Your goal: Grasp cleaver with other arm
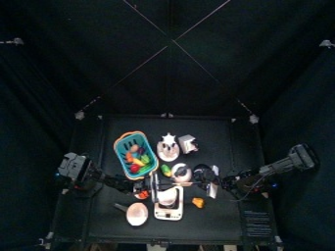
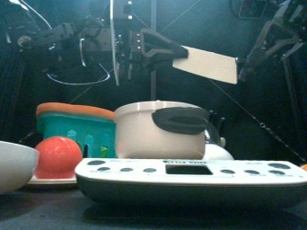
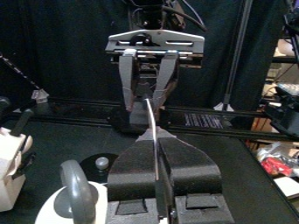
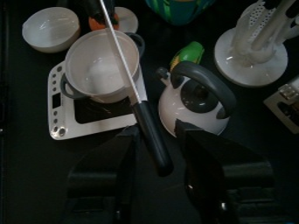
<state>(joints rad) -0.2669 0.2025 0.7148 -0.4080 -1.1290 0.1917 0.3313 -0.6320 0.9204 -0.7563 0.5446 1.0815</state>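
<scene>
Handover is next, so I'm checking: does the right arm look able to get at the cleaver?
Probably yes: the left tool holds the cleaver in the air, and its handle lies between the right tool's open jaws, nothing between.

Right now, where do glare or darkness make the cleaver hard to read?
Front view: the blade of the cleaver glares as a flat white patch, and its black handle merges with the dark background. Left wrist view: edge-on, it is only a thin bright line from the left hand to the right hand. Right wrist view: the handle is dark beside the brightly lit white pot.
</scene>
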